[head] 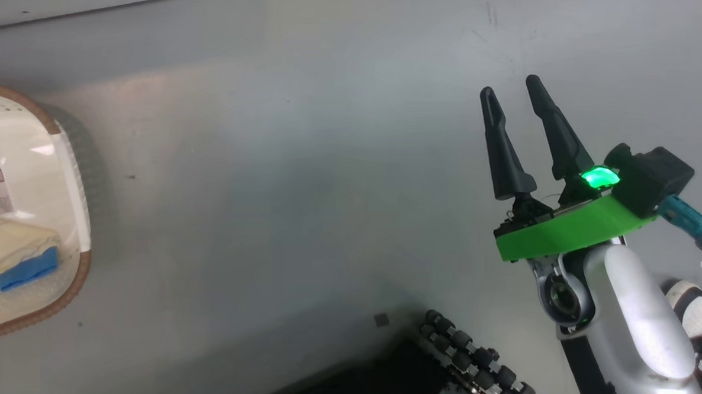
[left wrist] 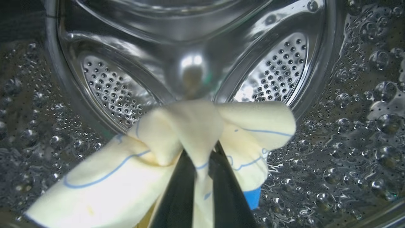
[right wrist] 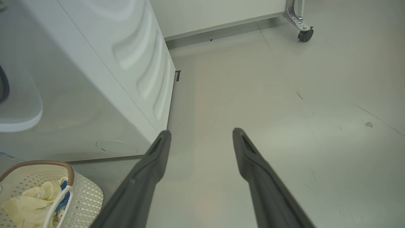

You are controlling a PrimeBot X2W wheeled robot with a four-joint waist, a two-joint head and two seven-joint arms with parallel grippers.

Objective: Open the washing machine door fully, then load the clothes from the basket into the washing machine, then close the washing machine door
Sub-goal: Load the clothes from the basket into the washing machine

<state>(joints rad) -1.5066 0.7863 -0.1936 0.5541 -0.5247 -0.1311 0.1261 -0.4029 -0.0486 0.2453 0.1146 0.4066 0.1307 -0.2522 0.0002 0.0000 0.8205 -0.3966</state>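
Your left claw [left wrist: 204,152] was deep in the washing machine's steel drum [left wrist: 278,63], fingers pressed together and pinching a piece of the clothes [left wrist: 190,126]. The pale yellow fabric was bunched right at the fingertips. Its long run draped across the claw, from low on the left wrist view's left side up toward the right, with one blue patch hanging below. The drum's back wall lay straight ahead along the fingers and the dimpled drum wall curved around on both sides. So, as I read it, the letting-go was what you had coming, and the cloth was already inside.

Your right claw [head: 510,86] was spread wide and carrying nothing, poised above the bare floor [head: 298,189]. In its own wrist view it [right wrist: 202,131] pointed along the floor past the washing machine's [right wrist: 95,79] front corner.

The basket [head: 78,280] sat on the floor at the head view's left edge, well apart from that right claw, so I'd call the left arm's side the nearer one for the next pick. More clothes [head: 5,247] lay in it, pale yellow with a blue patch.

The count: two claws, one basket, one washing machine, one piece pinched. How many pieces the basket bundle made, I couldn't tell.
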